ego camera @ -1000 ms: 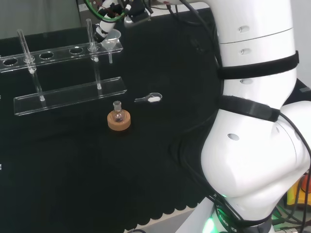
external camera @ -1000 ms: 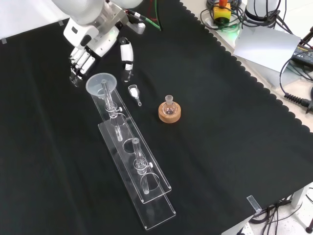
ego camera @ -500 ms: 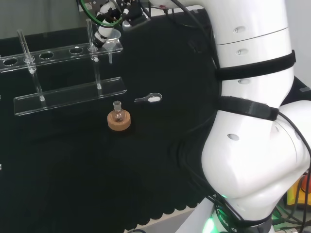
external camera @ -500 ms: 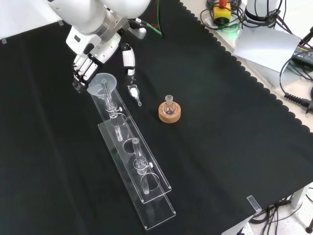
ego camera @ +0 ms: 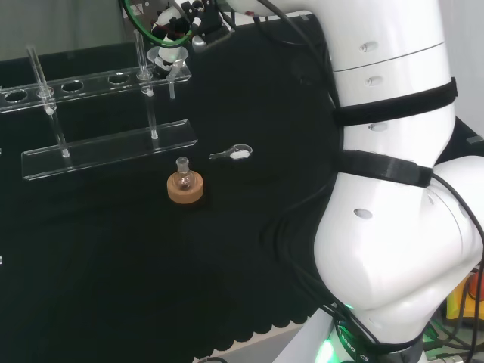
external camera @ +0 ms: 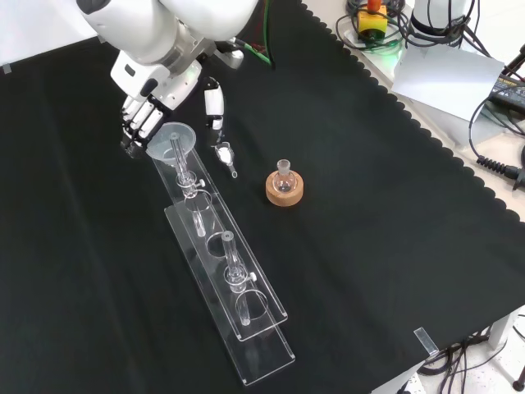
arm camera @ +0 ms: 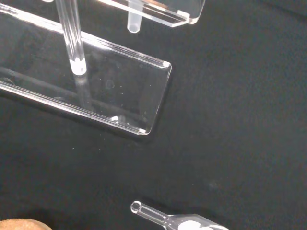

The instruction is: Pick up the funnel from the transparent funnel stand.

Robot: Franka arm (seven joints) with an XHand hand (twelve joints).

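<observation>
My hand (external camera: 152, 98) sits at the funnel (external camera: 170, 135), which rests in the far end of the funnel stand (external camera: 246, 316); fingers (external camera: 141, 121) and thumb (external camera: 214, 103) spread either side, closing on nothing.

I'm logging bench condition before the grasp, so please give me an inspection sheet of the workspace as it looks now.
Surface: black cloth covers the bench, scalloped along its edge.
Job's things: funnel sits in the end hole of the transparent funnel stand.
Clutter: small flask on a cork ring; a small clear scoop holding white powder lies beside the stand.
Grippers: robot hand is at the funnel's rim, fingers on one side, thumb on the other; not yet closed round it.
Cables: green and black cables run behind the arm; more at the front view's right edge.
Surroundings: grey box off the cloth.
</observation>
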